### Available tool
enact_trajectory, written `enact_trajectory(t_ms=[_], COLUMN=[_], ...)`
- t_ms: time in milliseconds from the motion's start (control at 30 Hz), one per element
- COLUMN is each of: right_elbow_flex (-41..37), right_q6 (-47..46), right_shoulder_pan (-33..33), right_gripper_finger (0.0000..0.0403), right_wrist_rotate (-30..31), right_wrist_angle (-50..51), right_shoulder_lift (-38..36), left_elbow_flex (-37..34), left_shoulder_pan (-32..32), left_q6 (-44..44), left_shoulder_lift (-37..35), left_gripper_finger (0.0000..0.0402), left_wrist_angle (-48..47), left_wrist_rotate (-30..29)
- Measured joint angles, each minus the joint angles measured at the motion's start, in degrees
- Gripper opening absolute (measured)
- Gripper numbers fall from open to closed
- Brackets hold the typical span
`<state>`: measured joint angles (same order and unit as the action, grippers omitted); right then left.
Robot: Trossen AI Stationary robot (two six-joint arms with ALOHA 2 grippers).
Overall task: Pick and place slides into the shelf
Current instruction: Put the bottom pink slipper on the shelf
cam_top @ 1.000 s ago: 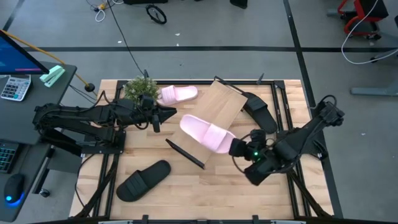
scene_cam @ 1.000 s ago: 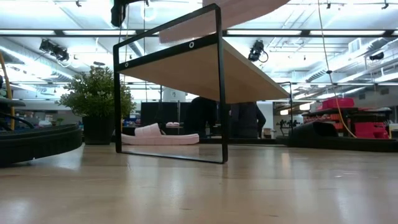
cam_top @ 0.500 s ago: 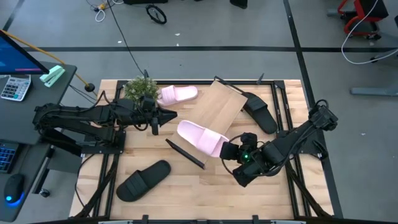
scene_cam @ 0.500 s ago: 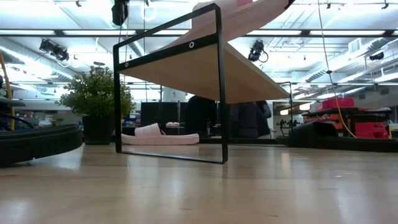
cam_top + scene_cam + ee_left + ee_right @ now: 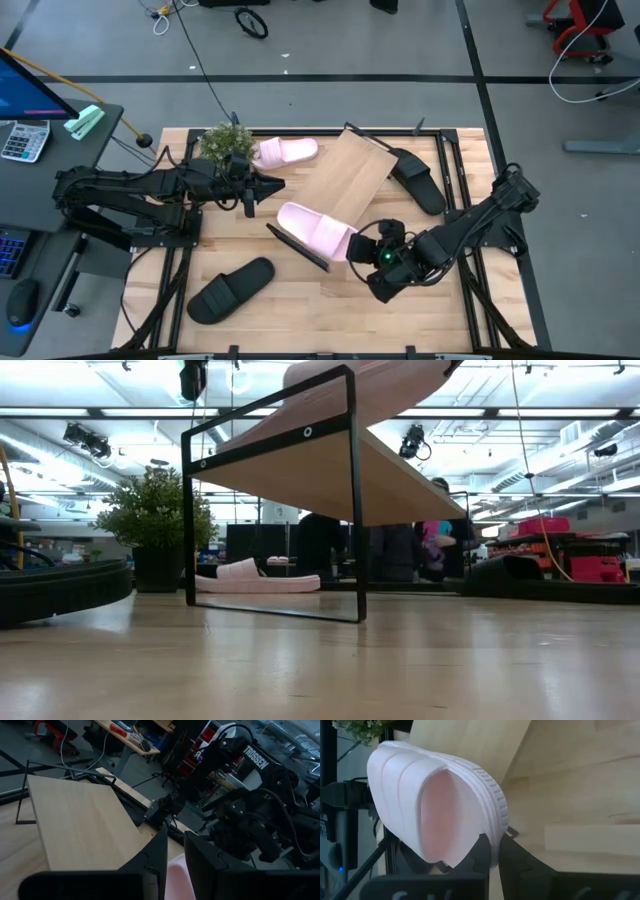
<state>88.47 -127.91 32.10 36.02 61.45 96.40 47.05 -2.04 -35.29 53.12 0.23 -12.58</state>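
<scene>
- The right gripper [image 5: 362,247] sits over the near right part of the slatted tabletop [image 5: 300,295], fingers pinched on the toe edge of a pale pink slide [image 5: 314,231] — the right wrist view shows the two dark fingers clamped on its rim.
- That held slide lies across the near left end of the shelf [image 5: 345,180], above the board and over its black end frame [image 5: 297,246]; in the low view its pink sole [image 5: 370,385] shows above the tilted board.
- The shelf stands mid-table, running from near left to far right.
- The left gripper [image 5: 272,184] hovers left of the shelf, just beside the potted plant [image 5: 225,141]; its fingers [image 5: 157,852] stand a narrow gap apart and hold nothing.
- A second pink slide [image 5: 288,151] lies at the far edge, between the plant and the shelf.
- One black slide [image 5: 417,180] rests on the right, just beside the shelf's far end — the other black slide [image 5: 230,290] lies near the front left corner, well apart from the rest.
</scene>
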Motion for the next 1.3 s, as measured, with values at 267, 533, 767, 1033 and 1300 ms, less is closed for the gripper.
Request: enact_trajectory(t_ms=[267,533,767,1033,1300], right_elbow_flex=[0.0,-0.2,-1.8,-2.6,-2.6], right_q6=[0.0,0.0,-0.1,0.5,0.6], right_shoulder_pan=[0.0,-0.1,-0.1,-0.1,-0.1], right_gripper_finger=[0.0018,0.0018,0.0020,0.0025,0.0029], right_wrist_rotate=[-1.0,-2.8,-6.2,-6.4,-6.4], right_wrist_angle=[-1.0,-0.9,-1.3,-3.2,-3.4], right_shoulder_lift=[0.5,0.5,0.5,0.4,0.4], left_elbow_flex=[0.0,0.0,0.0,0.0,0.0], left_shoulder_pan=[0.0,0.0,0.0,0.0,0.0], left_q6=[0.0,0.0,0.0,0.1,0.2], left_shoulder_lift=[0.0,0.0,0.0,0.0,0.0], left_gripper_finger=[0.0075,0.0067,0.0074,0.0069,0.0072], left_wrist_angle=[0.0,0.0,0.0,0.0,0.0], left_wrist_rotate=[0.0,0.0,0.0,0.0,0.0])
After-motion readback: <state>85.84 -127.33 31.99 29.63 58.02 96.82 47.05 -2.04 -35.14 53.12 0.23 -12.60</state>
